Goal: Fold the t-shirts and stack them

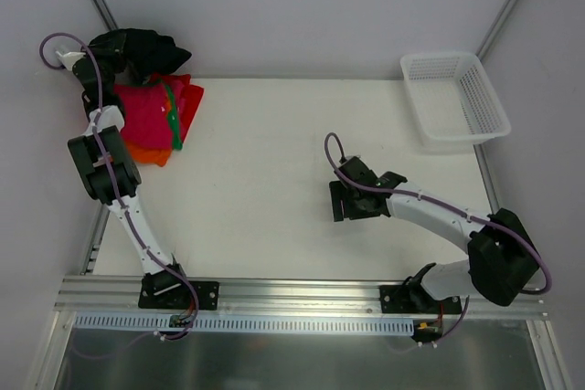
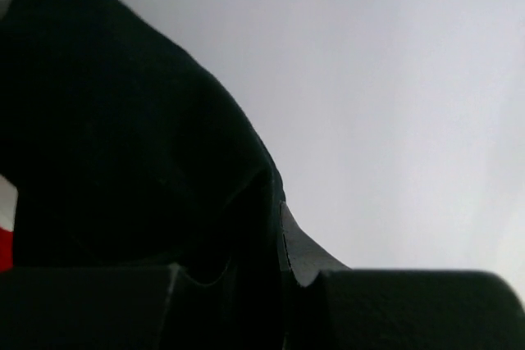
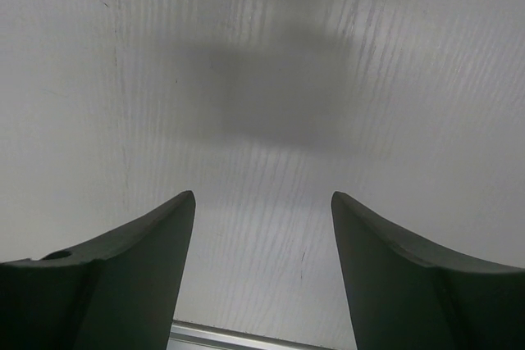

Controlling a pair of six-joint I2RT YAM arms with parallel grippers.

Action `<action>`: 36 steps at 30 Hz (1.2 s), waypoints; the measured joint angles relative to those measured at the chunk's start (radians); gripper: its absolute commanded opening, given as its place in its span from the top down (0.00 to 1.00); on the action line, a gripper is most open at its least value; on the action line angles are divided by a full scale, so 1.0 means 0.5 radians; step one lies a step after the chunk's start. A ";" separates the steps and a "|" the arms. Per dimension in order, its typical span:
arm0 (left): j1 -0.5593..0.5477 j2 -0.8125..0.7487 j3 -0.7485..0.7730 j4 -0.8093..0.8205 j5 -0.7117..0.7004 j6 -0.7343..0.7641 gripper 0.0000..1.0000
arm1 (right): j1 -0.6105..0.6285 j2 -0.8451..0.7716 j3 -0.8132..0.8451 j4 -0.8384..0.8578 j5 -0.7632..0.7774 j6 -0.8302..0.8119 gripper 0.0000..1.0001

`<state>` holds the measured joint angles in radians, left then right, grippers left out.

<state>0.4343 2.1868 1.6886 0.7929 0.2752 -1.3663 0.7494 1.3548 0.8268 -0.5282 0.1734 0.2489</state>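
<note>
The black t-shirt [image 1: 146, 52] hangs bunched at the far left corner, over the back of a stack of folded shirts: magenta-pink [image 1: 144, 116] on top, red [image 1: 189, 98], a green edge [image 1: 173, 123] and orange [image 1: 148, 152] at the bottom. My left gripper [image 1: 108, 47] is shut on the black t-shirt and holds it up; in the left wrist view the cloth [image 2: 123, 161] fills the left side, pinched at the gripper [image 2: 279, 231]. My right gripper [image 1: 340, 200] is open and empty, low over the bare table top, as the right wrist view [image 3: 262, 198] shows.
A white mesh basket [image 1: 457, 141] stands at the far right corner, nothing in it. White walls and metal frame posts close in the back and sides. A sliver of red cloth [image 2: 6, 243] shows at the left edge of the left wrist view.
</note>
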 measured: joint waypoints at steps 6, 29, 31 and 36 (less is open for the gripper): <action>0.000 0.158 0.176 0.214 0.103 -0.074 1.00 | 0.000 0.064 0.054 0.014 -0.013 -0.008 0.29; 0.154 -1.024 -1.468 -0.523 -0.304 0.424 0.55 | 0.000 -0.385 -0.166 0.111 -0.129 -0.014 0.28; 0.154 -1.023 -1.468 -0.593 -0.294 0.438 0.01 | 0.000 -0.442 -0.192 0.113 -0.135 -0.014 0.27; 0.156 -1.023 -1.468 -0.672 -0.271 0.446 0.01 | 0.000 -0.544 -0.249 0.119 -0.140 -0.014 0.27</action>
<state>0.5121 1.6752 0.9546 0.4568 0.1398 -1.1435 0.7494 1.0828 0.7025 -0.4686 0.1032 0.2420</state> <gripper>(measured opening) 0.986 0.729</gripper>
